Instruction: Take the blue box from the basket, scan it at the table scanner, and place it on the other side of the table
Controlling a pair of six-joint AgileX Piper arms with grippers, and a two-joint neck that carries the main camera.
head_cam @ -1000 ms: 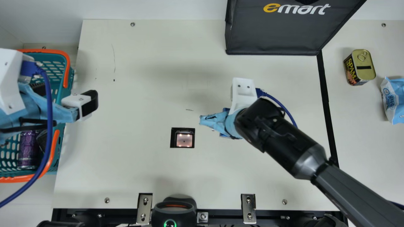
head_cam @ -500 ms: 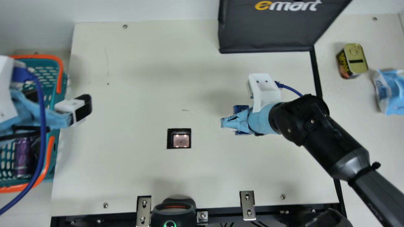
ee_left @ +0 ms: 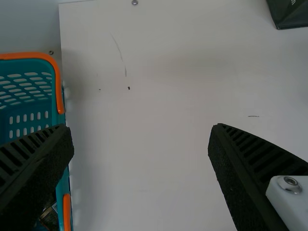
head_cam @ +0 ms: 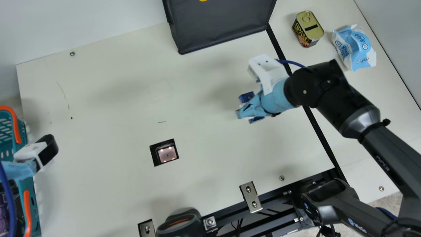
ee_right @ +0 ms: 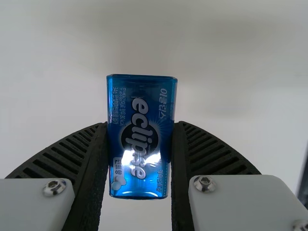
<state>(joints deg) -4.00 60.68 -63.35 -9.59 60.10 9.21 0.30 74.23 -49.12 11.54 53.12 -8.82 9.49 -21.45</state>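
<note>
Right claw (head_cam: 252,107) pinches the blue box (ee_right: 139,139); left claw (head_cam: 46,150), spread wide, hangs by the basket (head_cam: 22,131). Black bag (head_cam: 220,26), can (head_cam: 308,30) and packet (head_cam: 353,47) sit beyond.

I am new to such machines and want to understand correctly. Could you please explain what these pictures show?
This is a robot with two arms. The main picture comes from its neck camera; the others come from each wrist. On the cream table is a dark bag, and past the table's right edge are a can and a blue-white packet; a lit scanner window is set into the table. A teal basket is beside the table's left edge. The right claw holds the blue box; the left claw is open and empty.
</note>
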